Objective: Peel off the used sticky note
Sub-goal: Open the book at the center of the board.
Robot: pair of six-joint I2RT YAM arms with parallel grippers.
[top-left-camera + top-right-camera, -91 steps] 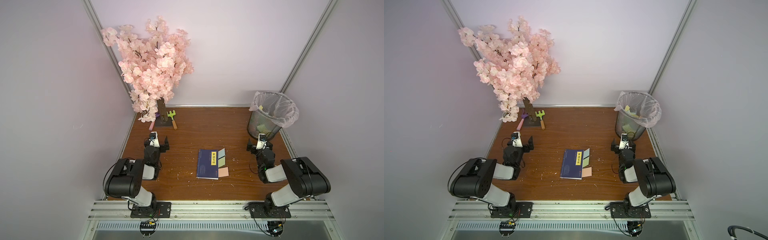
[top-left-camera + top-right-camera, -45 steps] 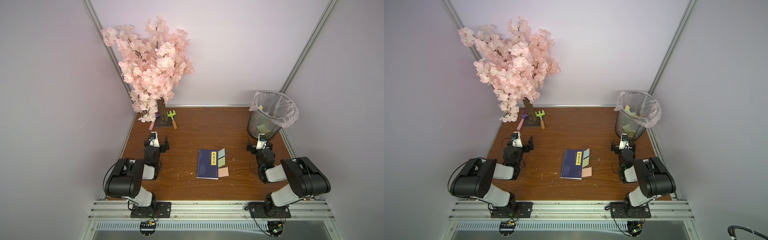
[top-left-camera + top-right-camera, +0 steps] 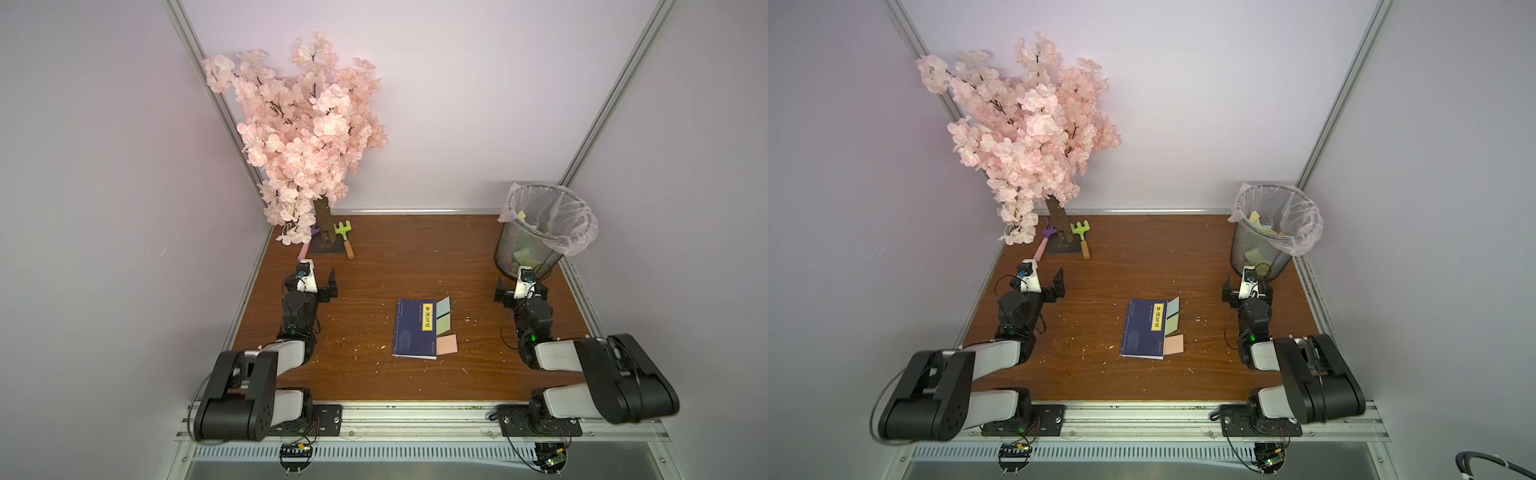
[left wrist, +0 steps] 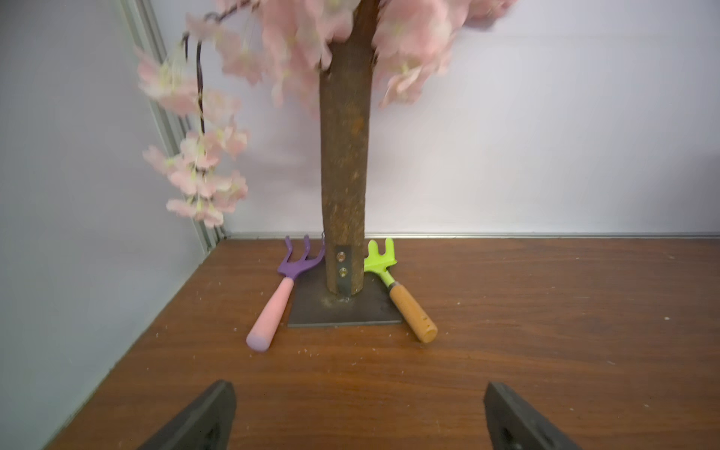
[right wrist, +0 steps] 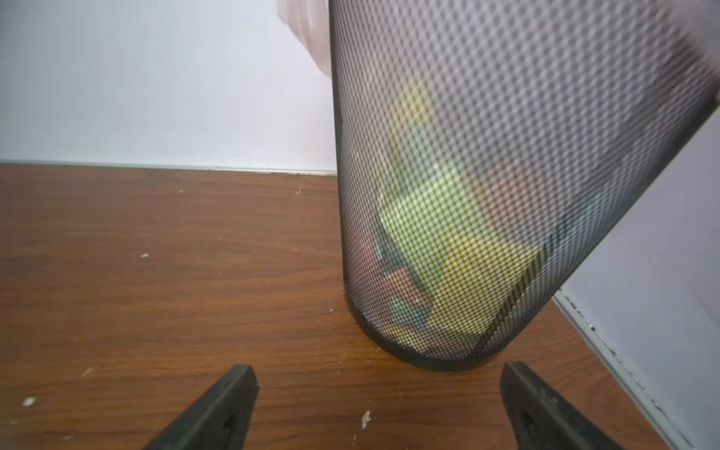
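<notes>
Jaws wide and empty, the left gripper [image 4: 358, 393] and right gripper [image 5: 380, 374] sit well apart from the book [image 3: 413, 332], its sticky notes [image 3: 444, 325] overhanging one edge, seemingly for easy pinching.

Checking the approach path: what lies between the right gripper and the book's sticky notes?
Between right gripper and sticky notes: only bare tabletop with white specks, in both top views.

The wood-grain counter [image 3: 395, 257] bears a blue book [image 3: 413, 328], a tree's base plate [image 4: 311, 307] flanked by a purple rake [image 4: 282, 292] and a green rake [image 4: 401, 296] behind-left of the book, a mesh wastebasket [image 3: 525, 249] behind-right, and scattered crumbs [image 5: 144, 255].
</notes>
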